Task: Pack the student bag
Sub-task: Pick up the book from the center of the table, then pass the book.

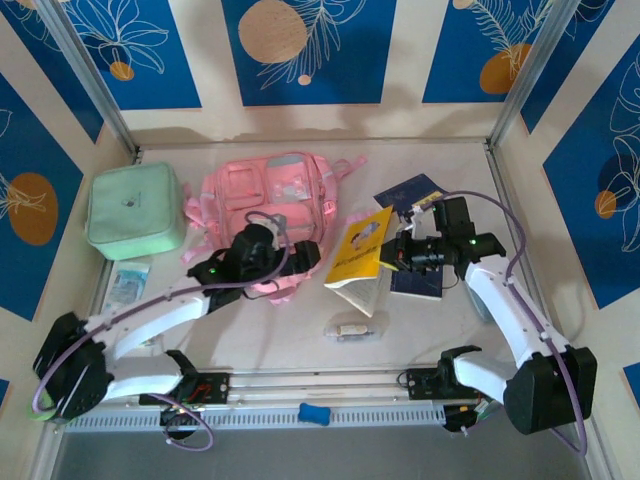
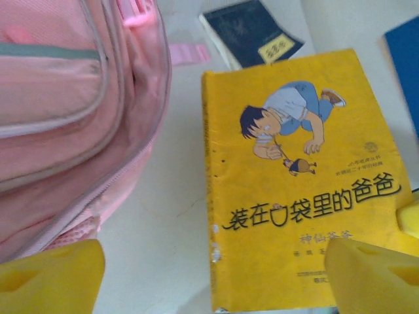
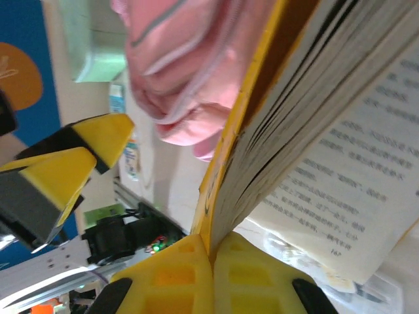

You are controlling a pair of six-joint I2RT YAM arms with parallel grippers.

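Near middle of table: right gripper (image 3: pixel 213 261) jaws pressed together, pinching yellow book (image 1: pixel 360 258) by its edge, pages fanning open. Left gripper (image 2: pixel 209 268) jaws spread wide, holding nothing, over near end of pink backpack (image 1: pixel 268 195). We judge backpack lies left of book-holding jaws, just beside book, long axis running near to far; left arm nearer, so we expect it to take hold of book

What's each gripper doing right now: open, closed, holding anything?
Left gripper: open, holding nothing.
Right gripper: closed on the edge of the yellow book.
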